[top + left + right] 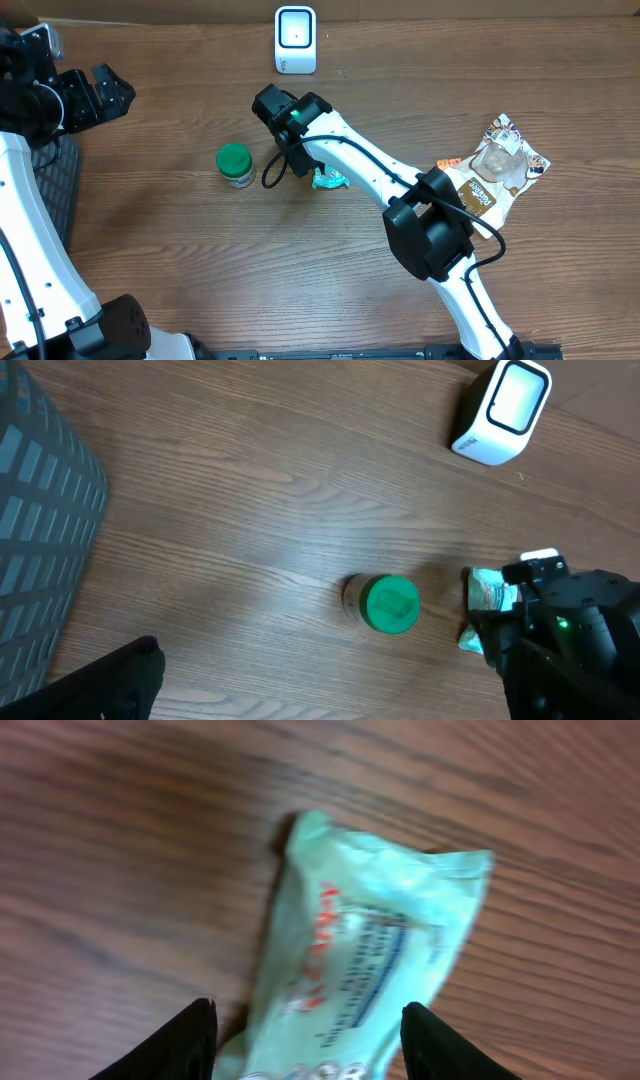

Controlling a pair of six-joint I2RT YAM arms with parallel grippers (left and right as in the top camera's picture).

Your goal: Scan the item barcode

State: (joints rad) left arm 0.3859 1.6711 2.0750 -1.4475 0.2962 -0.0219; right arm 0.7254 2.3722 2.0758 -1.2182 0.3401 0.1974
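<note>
A pale teal packet (370, 950) with printed text lies flat on the wooden table. My right gripper (308, 1020) hangs over its near end. It is open, with one black finger on each side of the packet and neither closed on it. From overhead the same packet (328, 180) peeks out below the right gripper (312, 165), mid-table. The white barcode scanner (295, 40) stands at the back edge, also seen as the scanner (503, 410) in the left wrist view. My left gripper (95, 95) stays open and empty at the far left.
A small jar with a green lid (235, 165) stands just left of the packet. A brown and white snack bag (505, 165) lies at the right. A dark slotted basket (55, 190) borders the left side.
</note>
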